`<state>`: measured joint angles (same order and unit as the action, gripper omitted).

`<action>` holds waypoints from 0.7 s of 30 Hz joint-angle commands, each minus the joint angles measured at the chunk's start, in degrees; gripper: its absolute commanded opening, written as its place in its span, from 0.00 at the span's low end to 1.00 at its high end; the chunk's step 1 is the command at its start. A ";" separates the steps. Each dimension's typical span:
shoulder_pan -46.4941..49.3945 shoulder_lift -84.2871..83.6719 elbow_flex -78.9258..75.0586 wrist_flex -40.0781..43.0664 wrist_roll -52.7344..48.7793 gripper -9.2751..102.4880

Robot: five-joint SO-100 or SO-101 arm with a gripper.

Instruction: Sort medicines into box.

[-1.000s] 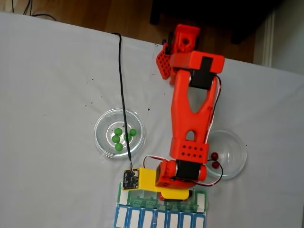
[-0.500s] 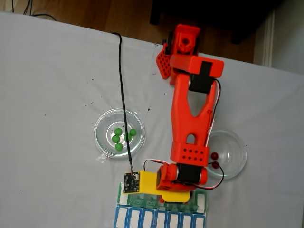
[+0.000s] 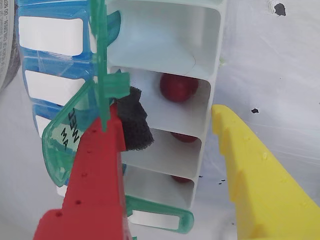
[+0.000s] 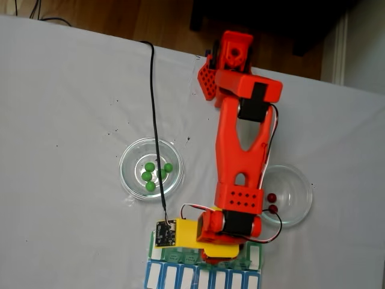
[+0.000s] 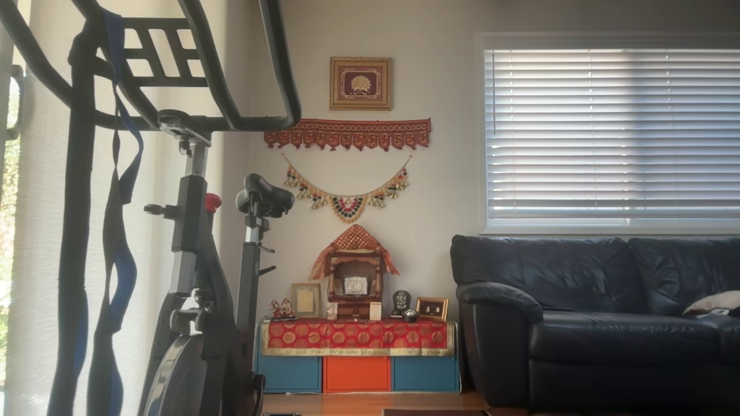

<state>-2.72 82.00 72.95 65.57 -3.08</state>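
The box [image 3: 205, 60] has white compartments with green flap lids [image 3: 65, 135] standing open. One dark red medicine ball [image 3: 178, 87] lies in a compartment, and two more red balls [image 3: 184, 136] show partly in the compartments below it. My gripper [image 3: 175, 114] is open and holds nothing; its red finger with a black foam pad [image 3: 136, 120] and its yellow finger [image 3: 250, 165] straddle the box. In the fixed view my gripper [image 4: 219, 253] is down over the box [image 4: 254, 255]. Several green balls [image 4: 155, 172] lie in the left glass dish and two red balls [image 4: 272, 203] in the right one.
The left glass dish [image 4: 129, 158] and the right glass dish [image 4: 298, 188] flank the arm on the white cloth. A blue-lidded row [image 4: 204, 278] adjoins the box. A black cable [image 4: 154, 108] runs across the left dish to the wrist camera [image 4: 165, 233].
The arm has shifted slightly toward the lower edge of the fixed view, bringing the gripper further over the box. The balls in both dishes have not moved.
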 commanded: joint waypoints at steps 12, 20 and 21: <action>0.09 8.44 -11.25 12.04 0.97 0.18; -2.02 10.37 -13.80 15.38 2.46 0.09; -2.64 10.90 -13.80 15.82 2.72 0.09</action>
<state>-3.34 83.06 64.51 80.60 -0.88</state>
